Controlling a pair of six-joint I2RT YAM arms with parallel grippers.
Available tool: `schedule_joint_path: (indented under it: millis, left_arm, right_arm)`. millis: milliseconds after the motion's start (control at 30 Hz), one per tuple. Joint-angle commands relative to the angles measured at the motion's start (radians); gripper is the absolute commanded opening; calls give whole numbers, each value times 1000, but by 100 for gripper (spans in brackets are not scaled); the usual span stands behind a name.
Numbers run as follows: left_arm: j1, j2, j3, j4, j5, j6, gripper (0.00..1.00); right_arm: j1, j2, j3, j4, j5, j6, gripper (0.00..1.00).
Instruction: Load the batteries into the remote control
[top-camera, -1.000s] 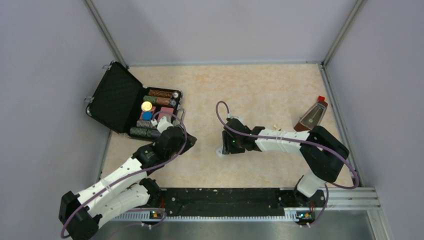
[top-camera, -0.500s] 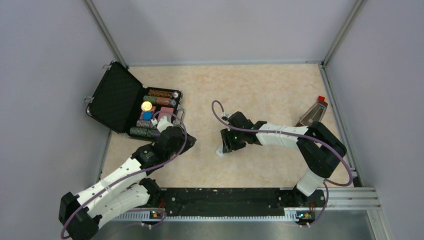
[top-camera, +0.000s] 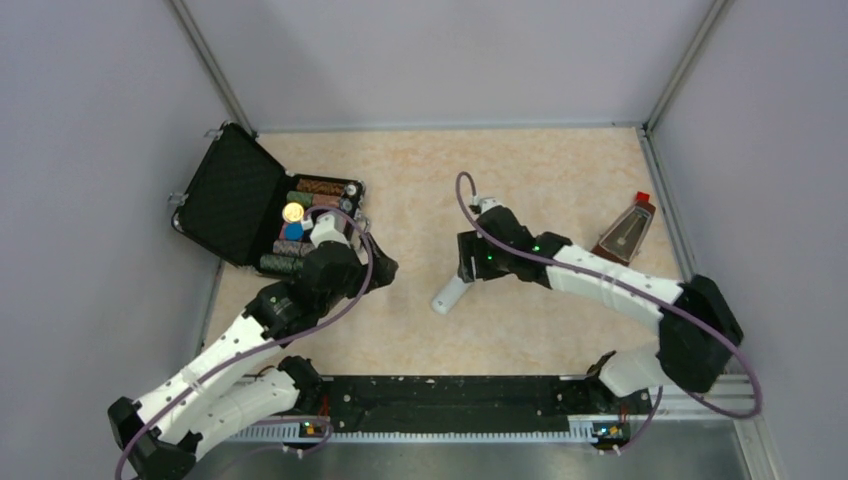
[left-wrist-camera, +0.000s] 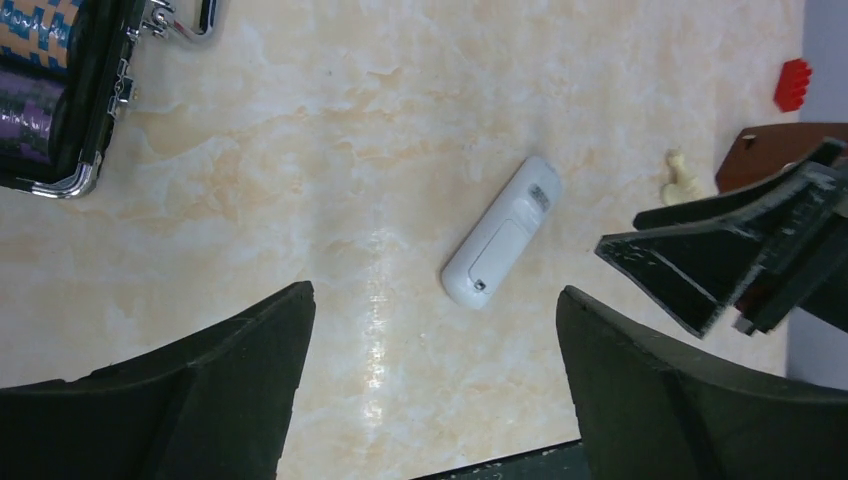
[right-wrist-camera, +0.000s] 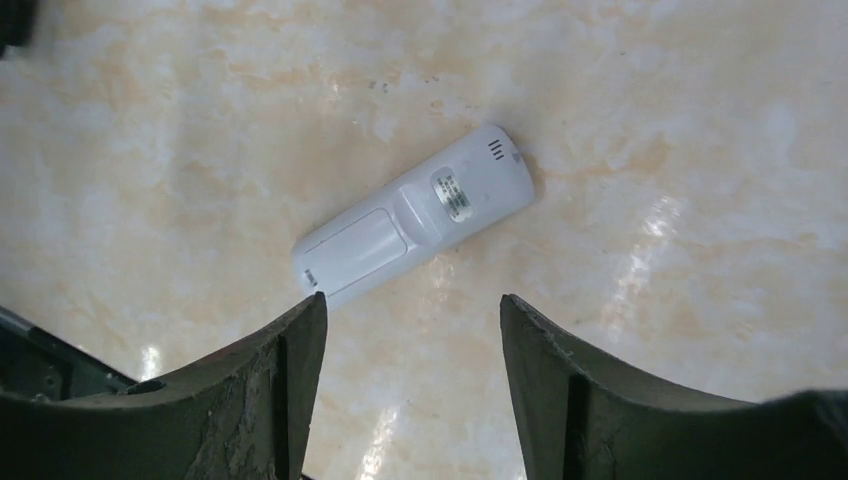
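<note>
White remote (right-wrist-camera: 410, 215) lies back-up on the table (right-wrist-camera: 650, 120) beneath your right gripper (right-wrist-camera: 412, 305); both it and the left gripper (left-wrist-camera: 435, 310) gape empty. Leave the cover (right-wrist-camera: 355, 245) on, and draw the right gripper back.

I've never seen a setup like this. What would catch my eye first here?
Probably the small white remote control lying back-up in the middle of the table, with the left pincer and right pincer both open, empty and aimed at it. Next, the open black case at the far left, packed with colourful rolls.
</note>
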Motion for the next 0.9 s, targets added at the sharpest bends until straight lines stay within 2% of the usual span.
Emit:
schedule_joint_path:
  millis: [0,133,300,433,567,867]
  left_arm:
    - [4,-55,72,-86,10,110,99]
    - [4,-118,108,-173,-16,140,99]
    - [2,-239,128,-222,-27,216,99]
    - [3,-336,148,-263,-80,246,99]
    - [3,-413,186,-305,-140,263,99]
    - [3,-520,202,-278,-188,293,99]
  right_arm:
    - [-8,-292,-20,-127,154,51,65]
    - [-7,-562,-39,-280,306,81,75]
    - [-8,-850,59,-505,479,126,99]
    - [-8,-991,169,-633,587,125,99]
    - [-8,-1065,259,-709,678,114,99]
    - [-8,-1119,350,-742,741,92,99]
